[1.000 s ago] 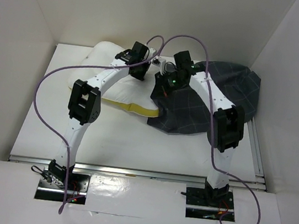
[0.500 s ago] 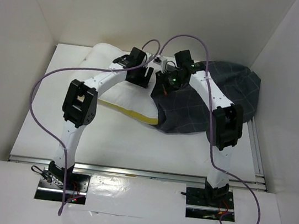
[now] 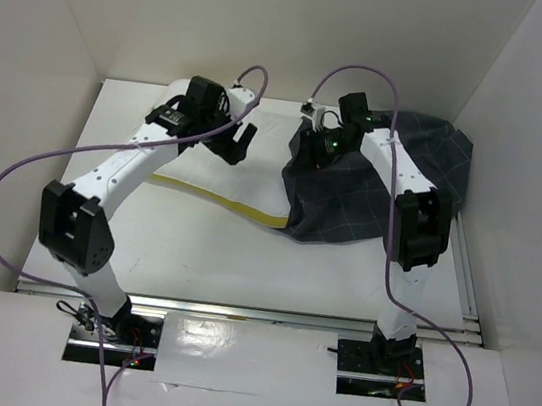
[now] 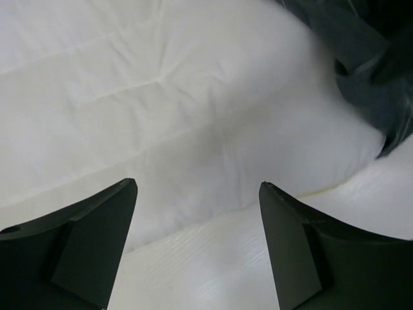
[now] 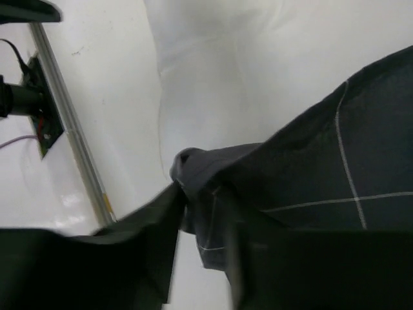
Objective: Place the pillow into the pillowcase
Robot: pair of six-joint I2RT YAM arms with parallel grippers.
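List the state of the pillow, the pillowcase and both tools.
pillow, lying flat, right end covered by the pillowcase edge, rest outside
pillowcase, limp, wrinkled, left edge over the pillow's end
left tool, open, above the pillow, holding nothing
right tool, pillowcase edge between its fingers, grip unclear

Surface (image 3: 213,256): 1, white.
Pillow (image 3: 250,175): 1, white, with 1 yellow trimmed edge; lies left of the pillowcase and touches it.
Pillowcase (image 3: 352,199): 1, dark grey with a light grid.
Arms: 2. The left arm (image 3: 115,166) is left of the pillowcase, and the right arm (image 3: 396,175) is over it.
Grippers: 2, each with 2 fingers. They are the left gripper (image 3: 239,144) and the right gripper (image 5: 201,206).
Purple cables: 2, one per arm.
Base plates: 2, nearer than the pillowcase.
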